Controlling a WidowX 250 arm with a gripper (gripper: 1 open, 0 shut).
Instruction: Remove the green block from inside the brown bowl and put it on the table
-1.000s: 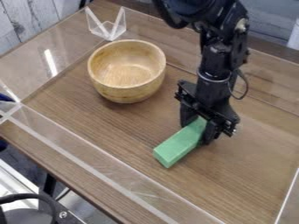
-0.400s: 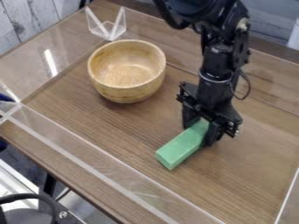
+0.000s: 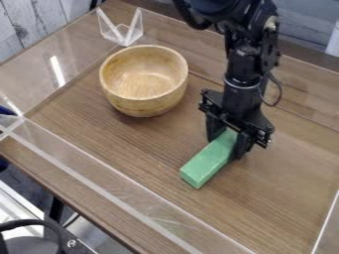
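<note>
The green block (image 3: 205, 166) lies flat on the table (image 3: 106, 139), right of centre, with its long axis running from near-left to far-right. My gripper (image 3: 239, 143) points straight down over the block's far end. Its black fingers straddle that end and press its sides, so it is shut on the block. The brown bowl (image 3: 143, 79) stands upright at the back left with nothing inside, well apart from the gripper.
Clear acrylic walls (image 3: 79, 177) run along the table's near-left edge and the back. A small clear folded stand (image 3: 119, 27) sits behind the bowl. The black arm (image 3: 245, 60) rises from the gripper toward the top right.
The block's near end has swung slightly to the right as the gripper twisted a little on it. The bowl has not moved.
</note>
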